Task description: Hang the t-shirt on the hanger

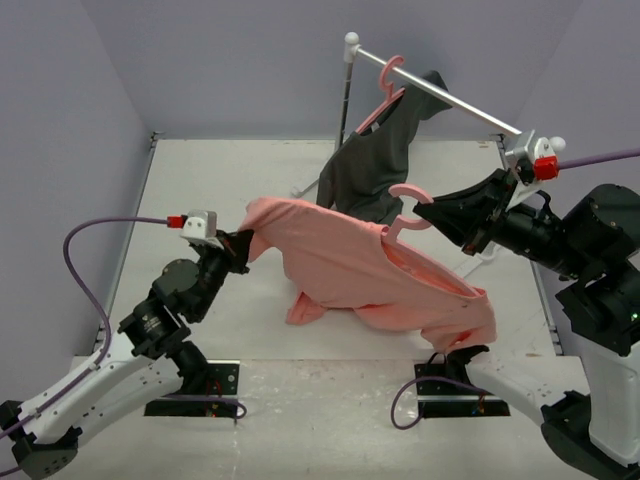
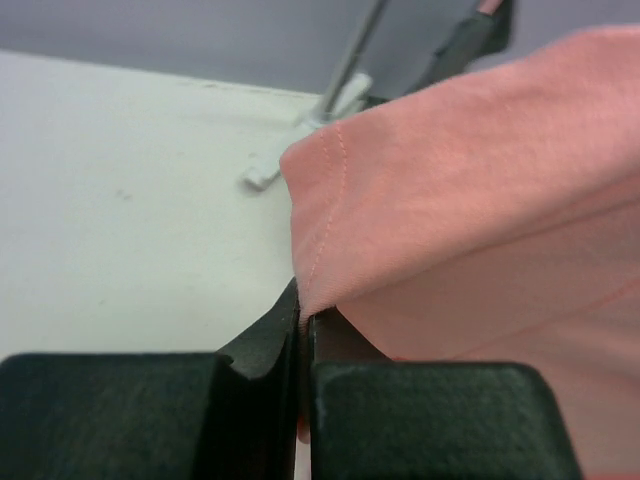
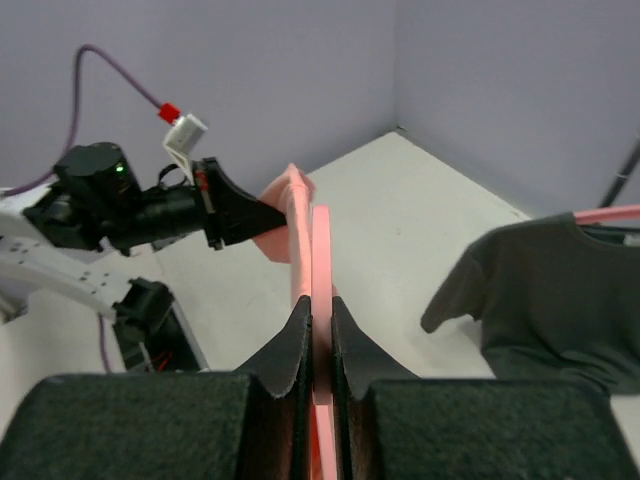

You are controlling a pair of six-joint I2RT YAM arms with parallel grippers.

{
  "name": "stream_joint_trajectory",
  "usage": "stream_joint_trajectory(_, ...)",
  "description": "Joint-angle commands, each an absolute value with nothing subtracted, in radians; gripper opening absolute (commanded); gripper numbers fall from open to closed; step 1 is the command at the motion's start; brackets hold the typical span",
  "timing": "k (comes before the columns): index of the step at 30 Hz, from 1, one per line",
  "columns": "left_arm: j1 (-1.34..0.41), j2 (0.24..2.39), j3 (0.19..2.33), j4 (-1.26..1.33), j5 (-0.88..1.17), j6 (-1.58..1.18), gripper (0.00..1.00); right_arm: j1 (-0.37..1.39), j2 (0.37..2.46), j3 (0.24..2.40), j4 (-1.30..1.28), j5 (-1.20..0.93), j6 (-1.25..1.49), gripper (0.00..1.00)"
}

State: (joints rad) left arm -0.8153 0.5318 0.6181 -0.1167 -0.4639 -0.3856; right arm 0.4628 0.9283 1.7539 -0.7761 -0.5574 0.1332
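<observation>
**Two grips shut: left gripper (image 1: 243, 246) on the t-shirt (image 1: 350, 265), right gripper (image 1: 436, 218) on the hanger (image 1: 408, 192)**

In the left wrist view we saw the left gripper's fingers (image 2: 262, 342) pressed together at the lower centre of the frame with almost no gap. A stitched corner of the t-shirt (image 2: 480, 220) was pinched between them. The salmon cloth rose from the jaws and filled the right side of that frame.

From the top view, this grip sat left of centre, raised above the table (image 1: 220, 170). The t-shirt stretched from it toward the right and sagged in the middle. Its lower folds rested on the table near the centre, and its far end drooped toward the lower right.

In the right wrist view the right gripper's fingers (image 3: 290, 342) were closed on the thin pink bar of the hanger (image 3: 321, 255), which ran straight up between them. The top view showed the hanger's hook just left of that gripper, right of centre. One sloping shoulder lay along the t-shirt's neck opening, though we could not tell how far inside.

Behind, in the upper middle, the dark grey garment (image 1: 370, 165) hung on a second pink hanger (image 1: 386, 76) from the rail (image 1: 450, 100).
</observation>
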Motion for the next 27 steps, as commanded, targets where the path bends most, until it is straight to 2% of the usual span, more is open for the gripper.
stream_joint_trajectory(1,-0.761,0.675,0.738,-0.290,-0.931,-0.597,0.00,0.456,0.871,1.689,-0.753,-0.269,0.138,0.00)
stream_joint_trajectory(6,-0.438,0.766,0.769,-0.216,-0.565,-0.632,0.00,0.447,0.804,1.574,-0.747,-0.184,0.113,0.00)
stream_joint_trajectory(12,-0.375,0.827,0.788,-0.168,-0.464,-0.640,0.00,0.446,0.756,1.489,-0.738,-0.177,0.102,0.00)
stream_joint_trajectory(17,-0.367,0.836,0.767,-0.081,-0.269,-0.610,0.00,0.446,0.747,1.407,-0.677,-0.242,0.114,0.00)
stream_joint_trajectory(19,-0.367,0.828,0.777,-0.077,-0.198,-0.584,0.32,0.446,0.765,1.413,-0.675,-0.254,0.116,0.00)
stream_joint_trajectory(21,-0.367,0.822,0.807,-0.101,-0.180,-0.558,0.75,0.446,0.780,1.421,-0.673,-0.244,0.112,0.00)
stream_joint_trajectory(23,-0.367,0.808,0.852,-0.092,-0.044,-0.460,0.87,0.445,0.794,1.423,-0.675,-0.217,0.119,0.00)
stream_joint_trajectory(27,-0.368,0.773,0.904,-0.030,0.260,-0.409,0.85,0.446,0.804,1.417,-0.695,-0.011,0.200,0.00)
